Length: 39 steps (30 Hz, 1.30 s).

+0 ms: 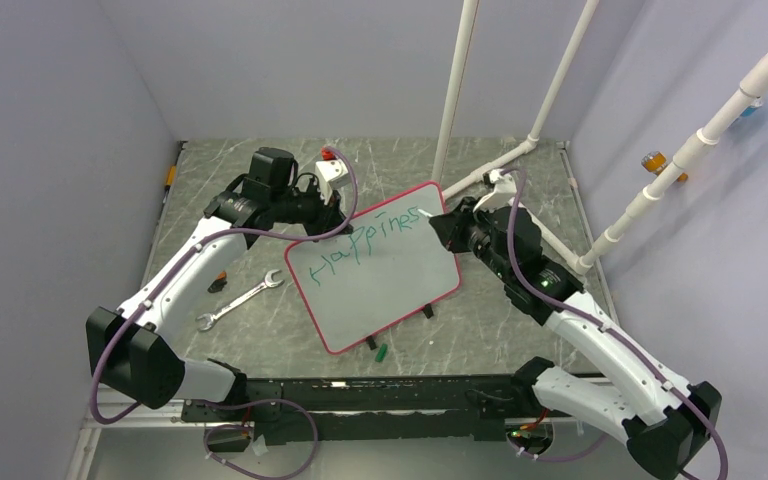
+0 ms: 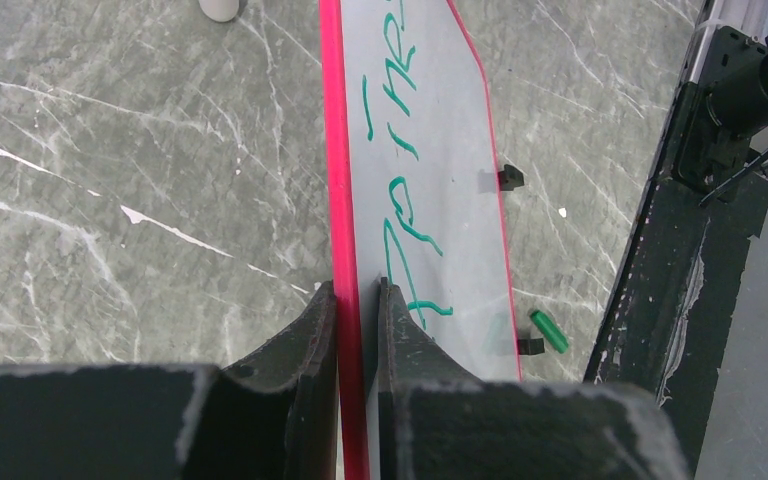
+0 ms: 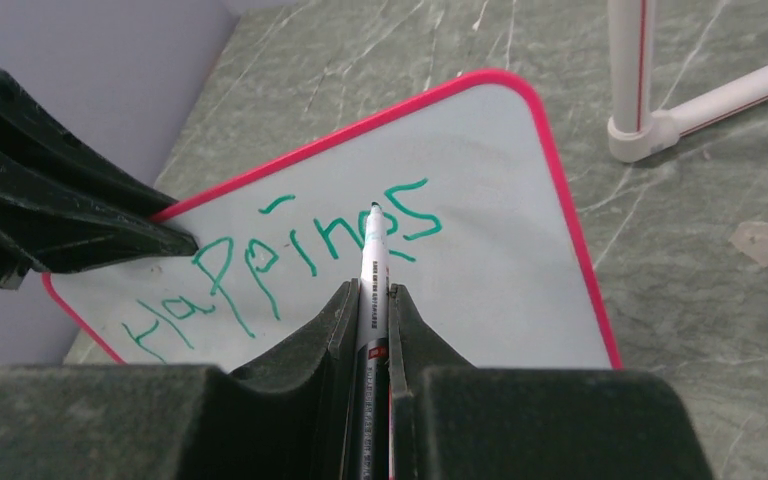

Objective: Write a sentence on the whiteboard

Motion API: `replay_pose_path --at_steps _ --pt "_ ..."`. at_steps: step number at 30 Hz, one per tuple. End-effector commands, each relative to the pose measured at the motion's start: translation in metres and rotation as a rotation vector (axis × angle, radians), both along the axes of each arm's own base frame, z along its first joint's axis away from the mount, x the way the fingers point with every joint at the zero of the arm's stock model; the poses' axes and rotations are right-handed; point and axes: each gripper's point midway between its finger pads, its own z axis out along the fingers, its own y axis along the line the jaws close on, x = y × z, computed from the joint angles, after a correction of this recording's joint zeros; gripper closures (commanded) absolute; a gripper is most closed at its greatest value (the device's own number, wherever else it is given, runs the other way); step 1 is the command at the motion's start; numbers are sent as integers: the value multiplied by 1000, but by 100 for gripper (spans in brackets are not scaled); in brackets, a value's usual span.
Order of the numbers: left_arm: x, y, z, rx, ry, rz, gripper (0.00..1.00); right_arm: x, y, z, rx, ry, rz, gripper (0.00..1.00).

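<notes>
Your left gripper (image 2: 357,300) is clamped on the red edge of the whiteboard (image 1: 375,265); your right gripper (image 3: 370,295) pinches a marker (image 3: 373,250), its tip over the last letters of the green sentence (image 1: 365,245), which reads "Happines". The whiteboard sits askew on the grey marbled table (image 1: 250,190), lilac walls (image 1: 50,150) around.
</notes>
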Motion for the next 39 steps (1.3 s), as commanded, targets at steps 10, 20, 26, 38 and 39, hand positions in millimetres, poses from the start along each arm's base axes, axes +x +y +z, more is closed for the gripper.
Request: replay_pose_path --at_steps 10,20,26,38,39 --pt "2 0 19 -5 -121 -33 100 28 -22 34 -2 -64 -184 100" --pt "2 -1 19 -7 -121 -34 100 36 -22 24 -16 -43 -204 100" --pt "0 -1 20 -12 -122 -42 100 40 -25 20 -30 -32 -223 100" --pt "1 -1 19 -7 -120 -36 100 43 -13 8 -49 -8 -179 100" --pt "2 0 19 -7 -121 -36 100 43 -13 6 -51 -5 -176 100"
